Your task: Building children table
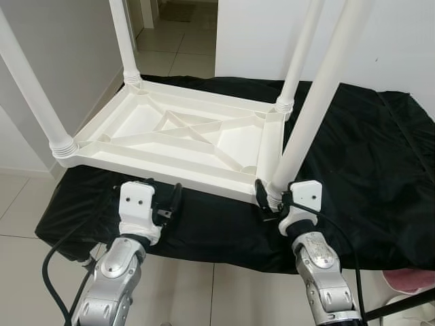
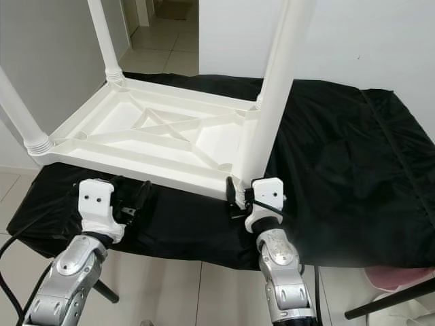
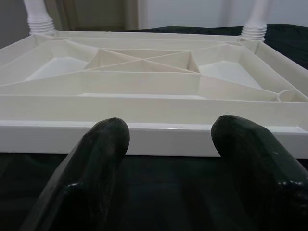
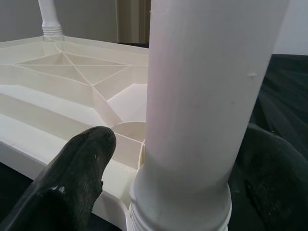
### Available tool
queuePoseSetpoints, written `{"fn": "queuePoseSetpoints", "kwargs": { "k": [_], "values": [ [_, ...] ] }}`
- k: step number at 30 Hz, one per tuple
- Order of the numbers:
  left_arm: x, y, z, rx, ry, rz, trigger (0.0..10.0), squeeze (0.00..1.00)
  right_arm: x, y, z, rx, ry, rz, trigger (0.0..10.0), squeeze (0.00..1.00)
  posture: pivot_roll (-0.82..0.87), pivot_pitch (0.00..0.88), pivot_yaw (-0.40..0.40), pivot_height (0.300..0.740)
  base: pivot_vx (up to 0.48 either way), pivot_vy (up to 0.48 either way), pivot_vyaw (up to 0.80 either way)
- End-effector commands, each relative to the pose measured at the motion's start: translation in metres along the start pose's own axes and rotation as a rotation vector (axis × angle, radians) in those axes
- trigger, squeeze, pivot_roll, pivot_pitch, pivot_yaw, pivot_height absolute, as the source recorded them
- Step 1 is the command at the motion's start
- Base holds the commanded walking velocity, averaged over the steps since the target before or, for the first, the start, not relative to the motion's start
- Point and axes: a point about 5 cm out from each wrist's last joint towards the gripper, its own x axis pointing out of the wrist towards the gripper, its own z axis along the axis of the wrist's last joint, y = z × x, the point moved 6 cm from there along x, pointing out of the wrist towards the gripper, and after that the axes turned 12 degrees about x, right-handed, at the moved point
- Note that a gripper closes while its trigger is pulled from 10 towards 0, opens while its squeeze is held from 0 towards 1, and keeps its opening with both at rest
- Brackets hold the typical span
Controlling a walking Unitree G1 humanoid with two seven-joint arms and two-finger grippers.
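Your left gripper point(image 1: 166, 204) hovers over the black cloth point(image 1: 380, 176) just short of the near rim of the upturned white tabletop point(image 1: 177, 139), fingers point(image 3: 98, 154) spread apart and holding nothing; the rim lies straight ahead of them. To the right, your right gripper point(image 1: 272, 200) sits at the near right corner with its fingers on either side of the base of the near right leg point(image 1: 319, 102), open around it and not clamped. That leg's long axis runs up and slightly away from the wrist. The other three legs already stand in their corners. The tabletop's ribbed underside pockets are empty.
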Motion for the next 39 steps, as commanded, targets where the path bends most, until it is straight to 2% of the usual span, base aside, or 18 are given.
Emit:
{"fn": "queuePoseSetpoints", "kwargs": {
  "k": [1, 3, 6, 8, 9, 11, 18, 20, 25, 26, 29, 30, 32, 33, 34, 35, 36, 39],
  "values": [
    [0.001, -0.011, 0.0, 0.003, -0.016, -0.086, 10.0, 0.0, 0.002, 0.0, -0.001, 0.004, 0.003, 0.007, 10.0, 0.0, -0.02, 0.046, -0.001, 0.74, 0.0, 0.0, 0.0],
    [0.003, -0.014, 0.0, 0.013, -0.019, -0.103, 10.0, 0.0, 0.003, 0.002, -0.001, 0.004, 0.001, 0.019, 10.0, 0.0, -0.02, 0.046, -0.001, 0.74, 0.0, 0.0, 0.0],
    [0.005, -0.025, 0.006, 0.032, -0.047, -0.198, 10.0, 0.0, 0.01, 0.007, 0.002, -0.003, -0.001, 0.065, 10.0, 0.0, -0.02, 0.05, -0.006, 0.74, 0.0, 0.0, 0.0],
    [0.002, -0.039, 0.012, 0.039, -0.071, -0.297, 10.0, 0.0, 0.015, 0.008, 0.004, -0.012, 0.002, 0.099, 10.0, 0.0, -0.01, 0.051, -0.009, 0.74, 0.0, 0.0, 0.0],
    [0.002, -0.039, 0.012, 0.039, -0.071, -0.297, 10.0, 0.0, 0.015, 0.008, 0.004, -0.012, 0.002, 0.099, 10.0, 0.0, -0.01, 0.051, -0.009, 0.74, 0.0, 0.0, 0.0],
    [-0.004, -0.052, 0.011, 0.072, -0.069, -0.375, 10.0, 0.0, 0.016, 0.006, 0.003, -0.033, 0.011, 0.124, 10.0, 0.0, -0.01, 0.052, -0.005, 0.74, 0.0, 0.0, 0.0],
    [-0.008, -0.07, 0.015, 0.069, -0.082, -0.446, 10.0, 0.0, 0.019, 0.002, 0.002, -0.057, 0.034, 0.185, 10.0, 0.0, -0.01, 0.046, -0.002, 0.74, 0.0, 0.0, 0.0],
    [-0.013, -0.086, 0.019, 0.05, -0.092, -0.505, 10.0, 0.0, 0.021, 0.005, 0.0, -0.067, 0.046, 0.237, 10.0, 0.0, -0.01, 0.039, 0.001, 0.74, 0.0, 0.0, 0.0],
    [-0.015, -0.09, 0.018, 0.04, -0.09, -0.531, 10.0, 0.0, 0.021, 0.009, -0.002, -0.074, 0.057, 0.285, 10.0, 0.0, -0.01, 0.026, 0.002, 0.74, 0.0, 0.0, 0.0],
    [-0.015, -0.091, 0.018, 0.047, -0.09, -0.536, 10.0, 0.0, 0.021, 0.009, -0.003, -0.079, 0.062, 0.297, 9.5, 0.0, -0.01, 0.022, 0.001, 0.74, 0.0, 0.0, 0.0],
    [-0.015, -0.091, 0.018, 0.054, -0.09, -0.539, 10.0, 0.0, 0.02, 0.009, -0.003, -0.083, 0.065, 0.305, 9.5, 0.0, -0.01, 0.022, 0.001, 0.74, 0.0, 0.0, 0.0],
    [-0.015, -0.091, 0.017, 0.073, -0.091, -0.545, 10.0, 0.0, 0.02, 0.009, -0.004, -0.093, 0.069, 0.317, 8.1, 0.0, -0.01, 0.019, -0.002, 0.74, 0.0, 0.0, 0.0],
    [-0.015, -0.092, 0.016, 0.085, -0.091, -0.55, 10.0, 0.0, 0.02, 0.008, -0.005, -0.097, 0.074, 0.328, 8.5, 0.0, -0.01, 0.017, -0.003, 0.74, 0.0, 0.0, 0.0],
    [-0.015, -0.092, 0.016, 0.092, -0.091, -0.553, 10.0, 0.0, 0.019, 0.007, -0.005, -0.109, 0.077, 0.333, 4.0, 0.0, -0.01, 0.014, 0.0, 0.74, 0.0, 0.0, 0.0],
    [-0.015, -0.092, 0.016, 0.092, -0.091, -0.553, 10.0, 0.0, 0.019, 0.007, -0.005, -0.109, 0.077, 0.333, 4.0, 0.0, -0.01, 0.014, 0.0, 0.74, 0.0, 0.0, 0.0],
    [-0.015, -0.094, 0.018, 0.087, -0.096, -0.563, 10.0, 0.0, 0.02, 0.005, -0.005, -0.113, 0.08, 0.336, 1.1, 0.0, -0.01, 0.015, -0.003, 0.74, 0.0, 0.0, 0.0],
    [-0.014, -0.095, 0.019, 0.082, -0.1, -0.569, 10.0, 0.0, 0.019, 0.003, -0.005, -0.111, 0.082, 0.334, 0.0, 0.0, -0.01, 0.019, -0.002, 0.74, 0.0, 0.0, 0.0],
    [-0.012, -0.098, 0.02, 0.101, -0.103, -0.581, 10.0, 0.0, 0.019, 0.001, -0.007, -0.1, 0.088, 0.329, 0.0, 0.0, -0.01, 0.019, -0.002, 0.74, 0.0, 0.0, 0.0]
  ]
}}
